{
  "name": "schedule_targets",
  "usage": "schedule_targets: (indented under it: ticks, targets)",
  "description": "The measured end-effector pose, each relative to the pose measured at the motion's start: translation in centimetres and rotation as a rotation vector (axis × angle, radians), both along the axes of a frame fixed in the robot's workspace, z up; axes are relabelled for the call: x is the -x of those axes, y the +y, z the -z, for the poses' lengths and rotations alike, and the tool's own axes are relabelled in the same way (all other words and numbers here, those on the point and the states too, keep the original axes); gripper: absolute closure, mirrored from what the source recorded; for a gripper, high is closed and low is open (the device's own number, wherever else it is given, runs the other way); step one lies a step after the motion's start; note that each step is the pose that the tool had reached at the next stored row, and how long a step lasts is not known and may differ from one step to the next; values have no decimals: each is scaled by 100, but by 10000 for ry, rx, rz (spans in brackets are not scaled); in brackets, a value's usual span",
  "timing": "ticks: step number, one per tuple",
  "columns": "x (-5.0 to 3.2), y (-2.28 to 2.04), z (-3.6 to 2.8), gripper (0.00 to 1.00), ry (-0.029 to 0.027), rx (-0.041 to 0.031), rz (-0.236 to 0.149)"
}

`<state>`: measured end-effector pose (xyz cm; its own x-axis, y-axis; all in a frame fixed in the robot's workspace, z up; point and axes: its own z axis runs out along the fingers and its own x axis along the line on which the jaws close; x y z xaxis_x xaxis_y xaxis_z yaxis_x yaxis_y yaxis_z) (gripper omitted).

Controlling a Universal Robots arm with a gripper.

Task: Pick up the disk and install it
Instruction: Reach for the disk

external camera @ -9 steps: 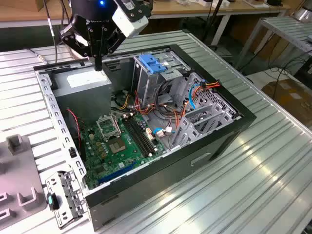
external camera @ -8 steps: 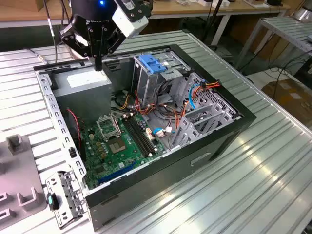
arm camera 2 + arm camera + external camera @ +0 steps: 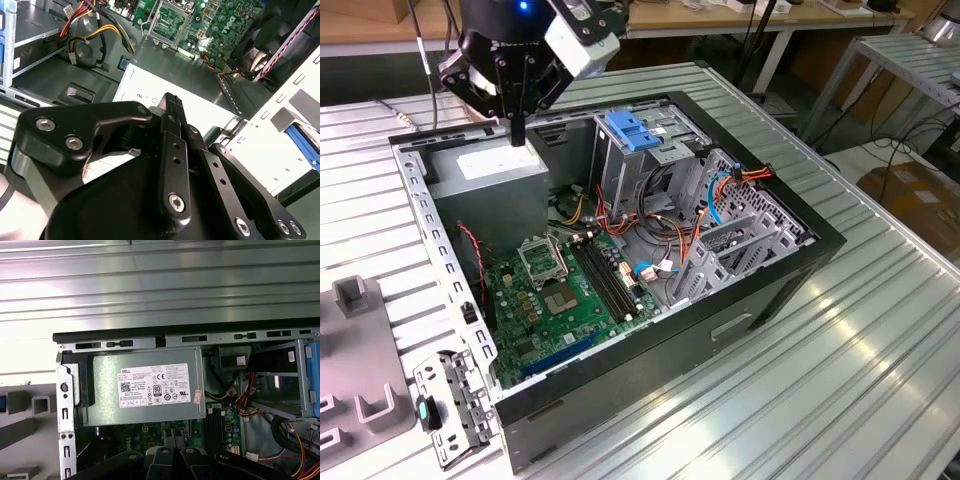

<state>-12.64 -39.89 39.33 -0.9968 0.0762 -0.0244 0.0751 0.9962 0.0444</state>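
The disk is out of view. My gripper hangs over the back corner of the open computer case, on the exterior view's left. Its black fingers are shut together with nothing between them. The tips hover just above the white label of the grey power supply box. In the second wrist view my gripper points at that same box. The first wrist view shows the grey power supply box from above, with the gripper's black links along one edge of the picture.
A blue plastic bracket sits on top of the metal drive cage. The green motherboard and loose cables lie inside the case. A grey fixture and a metal bracket rest on the ribbed table.
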Motion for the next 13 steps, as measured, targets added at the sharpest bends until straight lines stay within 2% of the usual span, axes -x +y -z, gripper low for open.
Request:
schedule_targets:
  ticks: [13]
  targets:
    - [41, 0, 0, 89, 0, 0, 0]
